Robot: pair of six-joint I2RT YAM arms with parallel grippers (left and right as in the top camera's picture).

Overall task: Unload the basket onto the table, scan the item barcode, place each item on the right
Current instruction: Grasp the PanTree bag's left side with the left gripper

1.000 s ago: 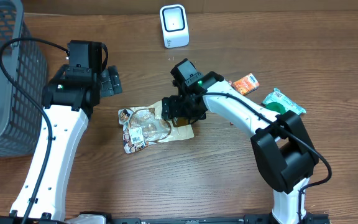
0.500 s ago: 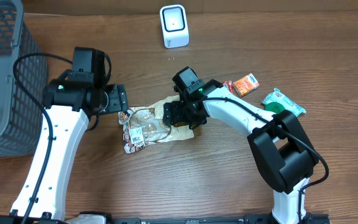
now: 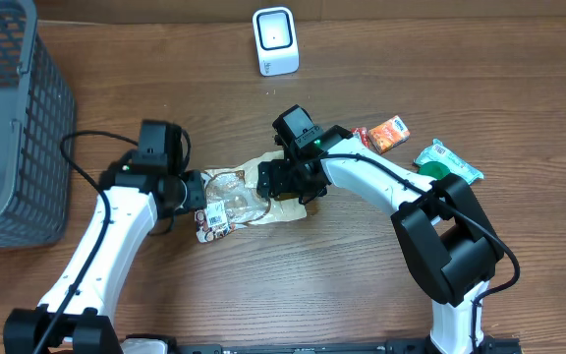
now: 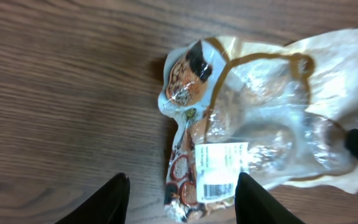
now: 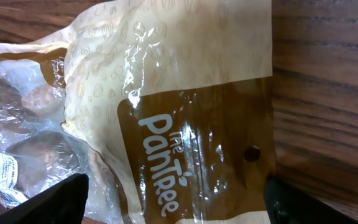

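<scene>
The item is a clear and brown bread bag (image 3: 239,197) lying flat on the wooden table, with a white barcode label (image 4: 219,168) facing up near its left end. My left gripper (image 4: 182,202) is low over that end, its jaws apart, the bag's corner and label lying between the fingers (image 4: 117,199). My right gripper (image 5: 179,205) stands open, straddling the brown printed end of the bag (image 5: 197,143). From above, the left gripper (image 3: 197,192) and right gripper (image 3: 281,179) sit at opposite ends. The white scanner (image 3: 274,40) stands at the far edge.
A grey plastic basket (image 3: 8,118) fills the left side. An orange packet (image 3: 389,131) and a green packet (image 3: 447,162) lie to the right of the right arm.
My left arm has swung down and right onto the bag's left end, and its jaws have narrowed. The right gripper shifted slightly and then held still.
</scene>
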